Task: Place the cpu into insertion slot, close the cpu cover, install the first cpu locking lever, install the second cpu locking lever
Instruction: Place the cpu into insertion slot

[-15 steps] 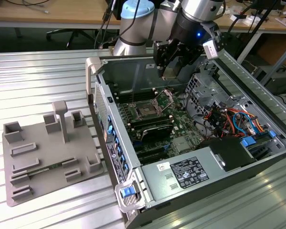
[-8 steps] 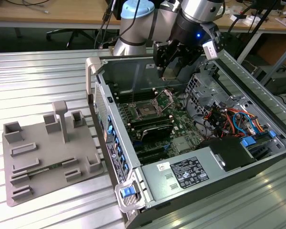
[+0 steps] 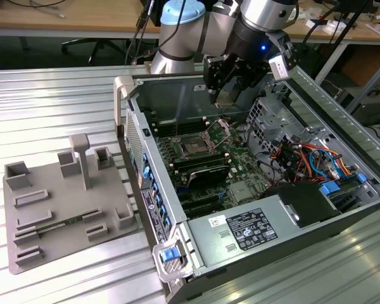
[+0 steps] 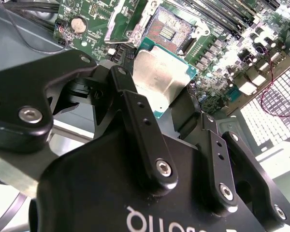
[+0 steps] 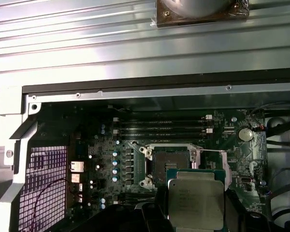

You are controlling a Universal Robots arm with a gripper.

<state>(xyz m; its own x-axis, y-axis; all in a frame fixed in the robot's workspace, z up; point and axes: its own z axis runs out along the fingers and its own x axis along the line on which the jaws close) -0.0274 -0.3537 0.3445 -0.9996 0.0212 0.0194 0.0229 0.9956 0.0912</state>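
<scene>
One cpu (image 4: 160,77), one insertion slot (image 4: 167,32), one cpu cover (image 3: 220,130), one pincer (image 4: 157,92). The pincer pinches the cpu by two opposite edges, its metal top facing both wrist views, above the motherboard near the slot's uncovered pin field. In the exterior view the cover stands tilted up beside the slot. The open computer case (image 3: 171,95), holding the motherboard, rests on the ribbed desk (image 3: 50,101).

A ribbed silver metal table (image 3: 57,88) spans the scene. Light glares off it at the near side towards the exterior view's right, and across its slats in the first wrist view. Beyond its far edge stands a wooden desk (image 3: 69,16), with a black chair base (image 3: 88,44) on the dark floor (image 3: 19,50) beneath. At the far side, on the exterior view's right, a grey metal leg (image 3: 366,87) slants past a brown box (image 3: 361,63).
</scene>
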